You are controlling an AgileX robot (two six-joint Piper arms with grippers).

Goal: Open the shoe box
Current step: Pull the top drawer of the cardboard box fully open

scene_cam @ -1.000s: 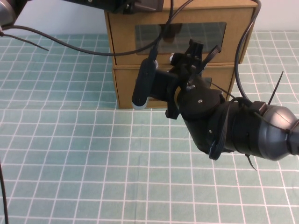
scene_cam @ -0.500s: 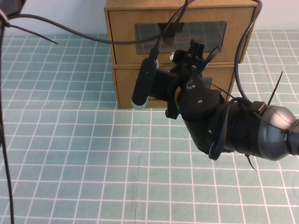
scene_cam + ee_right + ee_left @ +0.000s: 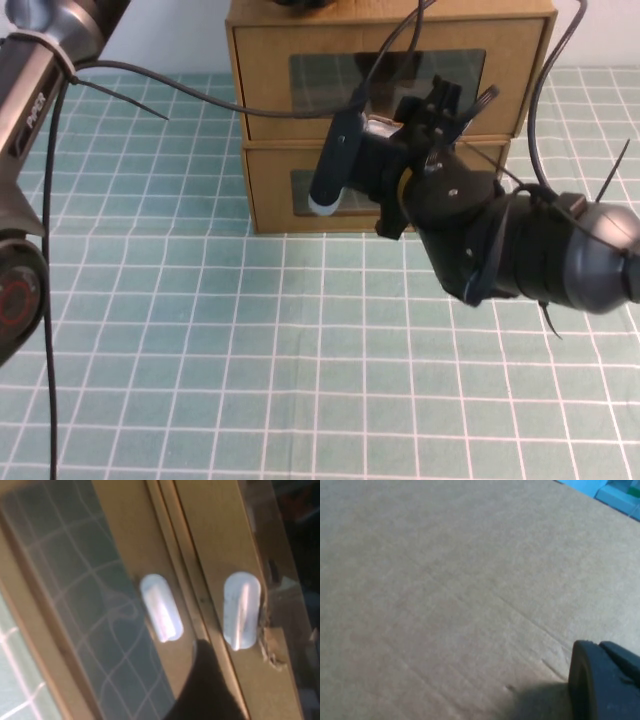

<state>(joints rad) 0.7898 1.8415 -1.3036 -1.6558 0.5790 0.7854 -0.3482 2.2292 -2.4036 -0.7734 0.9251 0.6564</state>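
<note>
Shoe box (image 3: 265, 75) stood at the far edge of the worktop (image 3: 200, 350), stacked on a second box (image 3: 270, 195) of the same brown card, both windowed fronts facing me. My right pincer (image 3: 200, 609) was up against those fronts, about level with the join between the two boxes. It was open and gripping nothing, with one white pad (image 3: 160, 607) over the edge of a window and the other over bare card across a seam. I judged this spread was meant to find an edge to pull on. Which box that edge belonged to, I could not tell. My left pincer (image 3: 602, 680) rested close on top of the upper box, probably to keep the stack from sliding when the front was pulled. Whether it was open or closed, I could not tell. Box not yet open.
</note>
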